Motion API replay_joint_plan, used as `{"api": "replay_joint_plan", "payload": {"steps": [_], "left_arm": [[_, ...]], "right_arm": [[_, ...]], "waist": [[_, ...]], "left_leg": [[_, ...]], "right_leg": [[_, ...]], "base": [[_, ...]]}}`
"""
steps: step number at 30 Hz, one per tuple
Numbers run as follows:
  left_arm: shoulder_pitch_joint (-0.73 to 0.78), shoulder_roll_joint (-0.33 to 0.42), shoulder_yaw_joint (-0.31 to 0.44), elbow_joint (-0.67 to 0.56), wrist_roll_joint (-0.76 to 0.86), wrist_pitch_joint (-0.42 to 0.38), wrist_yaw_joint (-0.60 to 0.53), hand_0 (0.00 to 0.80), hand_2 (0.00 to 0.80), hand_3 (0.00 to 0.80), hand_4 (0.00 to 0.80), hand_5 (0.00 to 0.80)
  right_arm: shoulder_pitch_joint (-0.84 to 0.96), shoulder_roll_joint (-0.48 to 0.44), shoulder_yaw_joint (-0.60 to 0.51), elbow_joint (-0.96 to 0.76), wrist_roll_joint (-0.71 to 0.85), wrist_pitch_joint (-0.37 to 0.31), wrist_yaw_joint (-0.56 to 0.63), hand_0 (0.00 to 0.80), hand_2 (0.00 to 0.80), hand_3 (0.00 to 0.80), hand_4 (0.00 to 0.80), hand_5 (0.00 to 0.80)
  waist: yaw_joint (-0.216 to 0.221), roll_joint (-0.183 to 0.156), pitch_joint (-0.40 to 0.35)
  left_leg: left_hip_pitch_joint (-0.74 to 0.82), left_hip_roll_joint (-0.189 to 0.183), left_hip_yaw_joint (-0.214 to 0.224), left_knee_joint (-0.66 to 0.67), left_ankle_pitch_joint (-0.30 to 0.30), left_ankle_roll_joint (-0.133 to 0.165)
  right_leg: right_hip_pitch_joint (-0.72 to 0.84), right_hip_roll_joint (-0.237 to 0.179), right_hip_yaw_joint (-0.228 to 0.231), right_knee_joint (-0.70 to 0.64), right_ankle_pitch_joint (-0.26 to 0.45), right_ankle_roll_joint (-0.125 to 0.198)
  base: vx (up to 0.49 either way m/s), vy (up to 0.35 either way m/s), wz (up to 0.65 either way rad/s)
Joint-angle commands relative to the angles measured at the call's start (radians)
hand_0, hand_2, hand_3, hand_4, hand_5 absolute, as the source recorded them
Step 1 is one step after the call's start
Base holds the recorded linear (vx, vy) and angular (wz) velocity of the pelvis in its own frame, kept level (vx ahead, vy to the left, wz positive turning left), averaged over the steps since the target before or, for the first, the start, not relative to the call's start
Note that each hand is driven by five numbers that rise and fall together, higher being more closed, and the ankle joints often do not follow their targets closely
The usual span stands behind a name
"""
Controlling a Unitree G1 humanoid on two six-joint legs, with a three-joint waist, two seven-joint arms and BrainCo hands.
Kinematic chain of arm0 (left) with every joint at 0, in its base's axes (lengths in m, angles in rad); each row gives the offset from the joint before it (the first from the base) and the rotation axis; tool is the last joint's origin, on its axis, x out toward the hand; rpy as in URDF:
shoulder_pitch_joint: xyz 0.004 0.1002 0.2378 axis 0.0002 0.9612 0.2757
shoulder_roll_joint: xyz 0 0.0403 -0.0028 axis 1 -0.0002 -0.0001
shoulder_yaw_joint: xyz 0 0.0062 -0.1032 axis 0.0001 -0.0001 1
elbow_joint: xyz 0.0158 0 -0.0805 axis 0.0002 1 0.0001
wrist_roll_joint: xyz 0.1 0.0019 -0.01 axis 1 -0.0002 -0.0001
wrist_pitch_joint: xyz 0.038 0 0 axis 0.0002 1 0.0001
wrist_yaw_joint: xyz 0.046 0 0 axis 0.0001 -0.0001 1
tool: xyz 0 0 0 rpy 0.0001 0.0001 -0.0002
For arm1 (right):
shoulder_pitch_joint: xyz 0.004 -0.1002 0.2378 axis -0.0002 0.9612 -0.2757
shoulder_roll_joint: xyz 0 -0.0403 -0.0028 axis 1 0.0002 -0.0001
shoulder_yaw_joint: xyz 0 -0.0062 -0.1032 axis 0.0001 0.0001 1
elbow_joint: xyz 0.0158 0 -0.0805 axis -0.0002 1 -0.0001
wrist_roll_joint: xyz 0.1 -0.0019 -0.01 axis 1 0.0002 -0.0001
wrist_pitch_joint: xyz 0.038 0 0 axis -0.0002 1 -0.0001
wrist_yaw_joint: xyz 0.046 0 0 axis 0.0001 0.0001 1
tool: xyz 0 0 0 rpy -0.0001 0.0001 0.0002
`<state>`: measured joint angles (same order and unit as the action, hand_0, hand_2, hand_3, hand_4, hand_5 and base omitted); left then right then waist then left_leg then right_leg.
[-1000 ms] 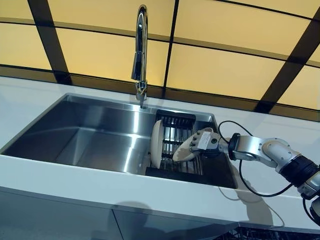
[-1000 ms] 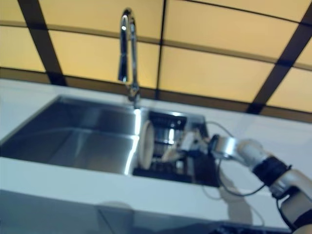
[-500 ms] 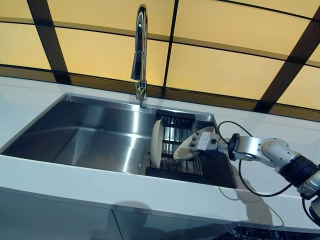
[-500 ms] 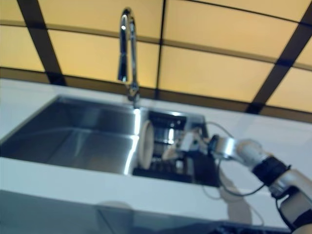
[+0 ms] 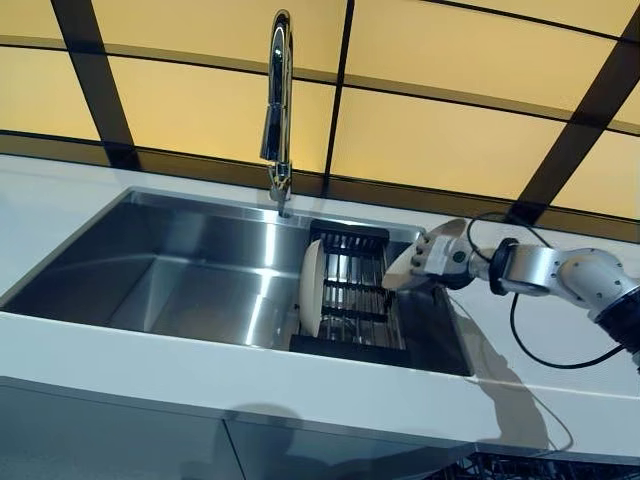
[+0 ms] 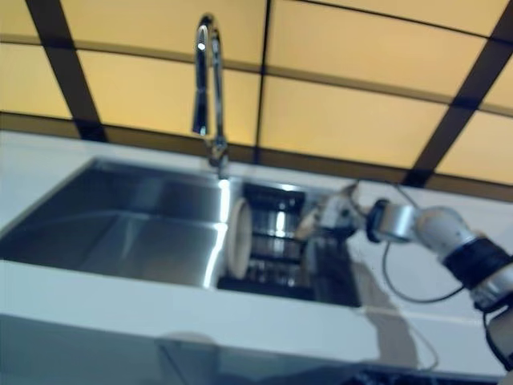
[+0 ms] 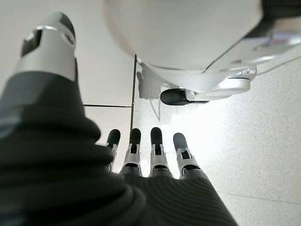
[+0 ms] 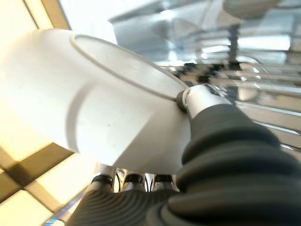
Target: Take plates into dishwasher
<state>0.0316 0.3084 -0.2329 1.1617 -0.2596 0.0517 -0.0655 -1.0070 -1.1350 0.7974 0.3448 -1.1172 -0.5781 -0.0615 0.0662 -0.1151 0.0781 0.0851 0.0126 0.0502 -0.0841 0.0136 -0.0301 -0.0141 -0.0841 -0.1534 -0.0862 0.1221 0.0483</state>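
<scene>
A white plate [image 5: 403,270] hangs tilted above the right edge of the black dish rack [image 5: 352,302] in the sink, with my right hand [image 5: 446,257] shut on it. In the right wrist view the plate [image 8: 94,99] fills much of the frame's left half, my thumb [image 8: 190,96] pressed on its rim and fingers [image 8: 134,180] under it. A second white plate [image 5: 312,288] stands upright at the rack's left side. My left hand [image 7: 150,155] appears only in its wrist view, fingers straight, holding nothing, pointing at the floor.
The steel sink [image 5: 170,275] is set in a white counter [image 5: 250,375], with a tall chrome faucet [image 5: 279,110] behind it. A yellow panelled wall with dark bars rises behind. A dark wire rack edge [image 5: 540,468] peeks in at the bottom right.
My right hand has lifted the plate up and to the right, out of the dish rack. The upright plate has stayed in place.
</scene>
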Motion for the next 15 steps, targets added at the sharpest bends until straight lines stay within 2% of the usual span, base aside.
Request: {"api": "replay_joint_plan", "payload": {"steps": [1, 7, 9, 13, 15], "left_arm": [[-0.019, 0.007, -0.003, 0.027, -0.029, -0.008, 0.007, 0.0, 0.0, 0.0, 0.0, 0.0], [-0.022, 0.007, 0.0, 0.028, -0.036, -0.009, 0.01, 0.0, 0.0, 0.0, 0.0, 0.0], [-0.022, 0.009, 0.001, 0.027, -0.032, -0.01, 0.013, 0.0, 0.0, 0.0, 0.0, 0.0], [-0.029, 0.008, 0.004, 0.034, -0.05, -0.003, 0.017, 0.0, 0.0, 0.0, 0.0, 0.0], [-0.037, 0.006, 0.007, 0.041, -0.058, 0.001, 0.024, 0.0, 0.0, 0.0, 0.0, 0.0]], "right_arm": [[-0.145, -0.053, 0.062, 0.057, 0.083, 0.109, -0.051, 0.8, 0.8, 0.8, 0.8, 0.8], [-0.166, -0.098, 0.046, 0.1, 0.23, 0.177, -0.061, 0.8, 0.8, 0.8, 0.8, 0.8], [-0.16, -0.121, 0.025, 0.118, 0.359, 0.226, -0.048, 0.8, 0.8, 0.8, 0.8, 0.8], [-0.144, -0.128, -0.012, 0.141, 0.516, 0.272, -0.032, 0.8, 0.8, 0.8, 0.8, 0.8], [-0.124, -0.132, -0.057, 0.165, 0.663, 0.298, -0.005, 0.8, 0.8, 0.8, 0.8, 0.8]], "waist": [[0.004, -0.026, -0.043], [-0.014, -0.028, -0.053], [-0.023, -0.028, -0.058], [-0.033, -0.028, -0.06], [-0.042, -0.026, -0.061]], "left_leg": [[-0.038, -0.031, -0.016, -0.003, 0.0, 0.026], [-0.033, -0.031, -0.012, -0.003, -0.006, 0.028], [-0.03, -0.033, -0.01, -0.003, -0.01, 0.03], [-0.027, -0.034, -0.007, -0.003, -0.012, 0.032], [-0.023, -0.035, -0.002, -0.003, -0.014, 0.034]], "right_leg": [[0.055, -0.002, -0.007, 0.014, -0.037, 0.072], [0.054, 0.002, 0.009, 0.014, -0.036, 0.072], [0.052, 0.004, 0.019, 0.015, -0.036, 0.073], [0.05, 0.005, 0.028, 0.017, -0.033, 0.073], [0.05, 0.005, 0.036, 0.02, -0.032, 0.073]], "base": [[0.0, 0.0, 0.0], [-0.002, 0.004, -0.01], [-0.014, 0.016, 0.0], [-0.016, 0.017, -0.02], [-0.029, 0.037, -0.01]]}}
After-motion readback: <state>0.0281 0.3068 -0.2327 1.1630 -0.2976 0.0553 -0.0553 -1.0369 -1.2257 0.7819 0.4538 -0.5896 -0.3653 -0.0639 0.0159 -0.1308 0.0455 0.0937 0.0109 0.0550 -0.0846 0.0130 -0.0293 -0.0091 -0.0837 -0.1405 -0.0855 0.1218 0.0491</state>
